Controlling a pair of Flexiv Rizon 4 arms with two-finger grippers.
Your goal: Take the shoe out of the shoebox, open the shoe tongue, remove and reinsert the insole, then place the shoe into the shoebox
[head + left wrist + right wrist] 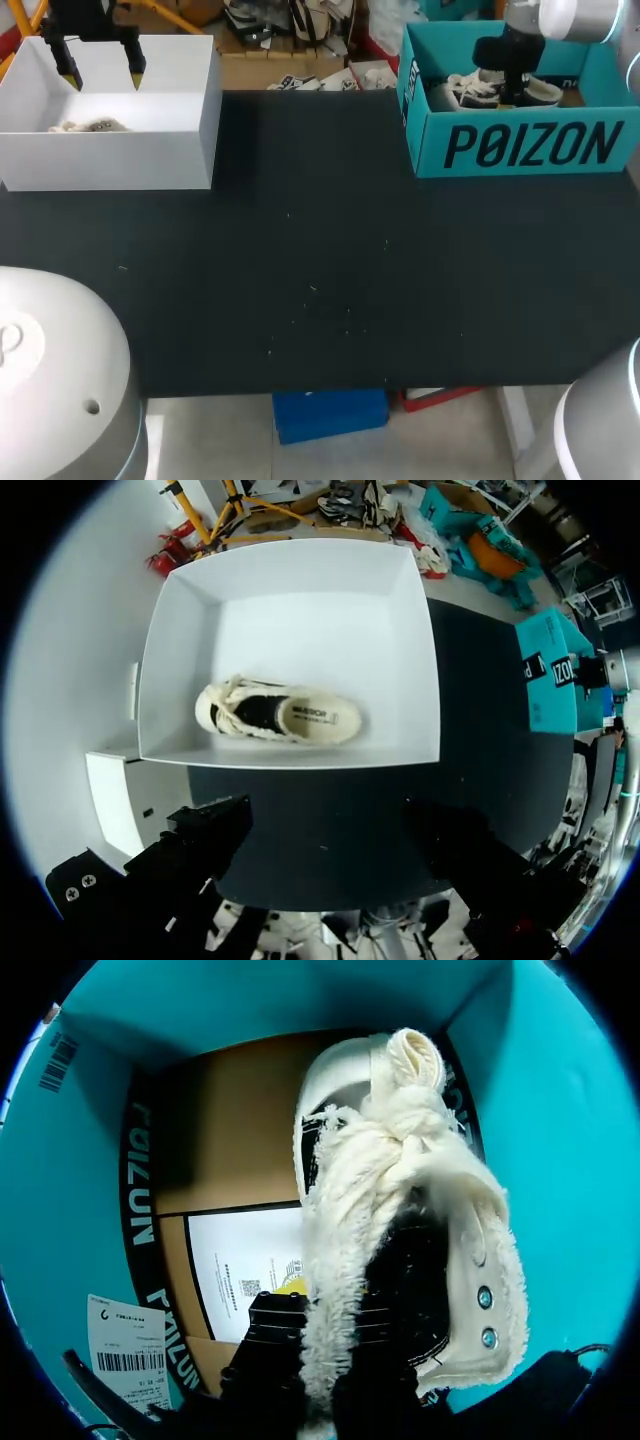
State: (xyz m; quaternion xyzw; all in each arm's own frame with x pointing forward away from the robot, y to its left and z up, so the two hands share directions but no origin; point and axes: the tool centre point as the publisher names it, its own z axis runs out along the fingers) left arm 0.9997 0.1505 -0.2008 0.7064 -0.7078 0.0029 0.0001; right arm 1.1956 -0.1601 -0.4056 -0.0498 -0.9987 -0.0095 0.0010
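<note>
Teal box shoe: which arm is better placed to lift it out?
Right. The right gripper is down inside the teal box, at the shoe. The left gripper hangs open above the white box, far from it.

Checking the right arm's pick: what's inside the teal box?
The teal box holds a cream shoe with frayed laces, a printed sheet on its brown floor, and the right gripper. The shoe hides whatever lies beneath it.
</note>
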